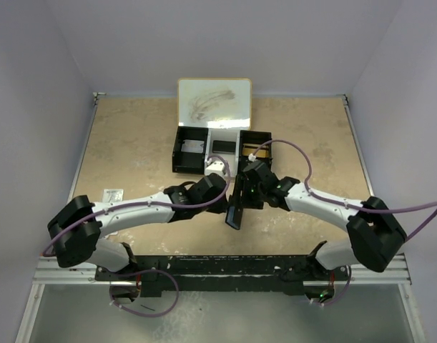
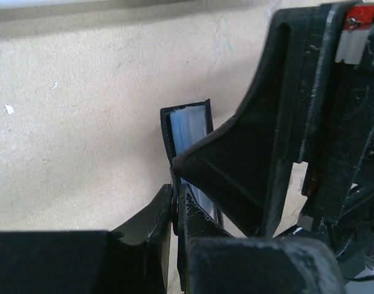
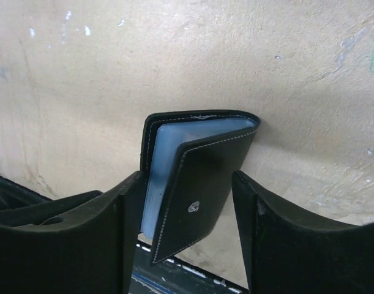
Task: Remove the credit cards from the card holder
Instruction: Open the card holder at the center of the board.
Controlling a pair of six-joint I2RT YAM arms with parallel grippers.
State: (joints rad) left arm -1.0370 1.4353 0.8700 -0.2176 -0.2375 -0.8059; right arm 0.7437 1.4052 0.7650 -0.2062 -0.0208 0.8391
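In the right wrist view the lower end of the card holder (image 3: 199, 184) is in view between the fingers of the right gripper (image 3: 187, 177), above the bottom frame edge. Its grey-blue pockets show only stacked edges, so what they hold cannot be determined. In the left wrist view the right gripper's black body covers most of the card holder, whose lower edge is lost between the closed fingertips of the left gripper (image 2: 175, 205), which probably pinch one cover. From the top camera the contents of the tray (image 1: 179, 150) compartments are too small to identify.
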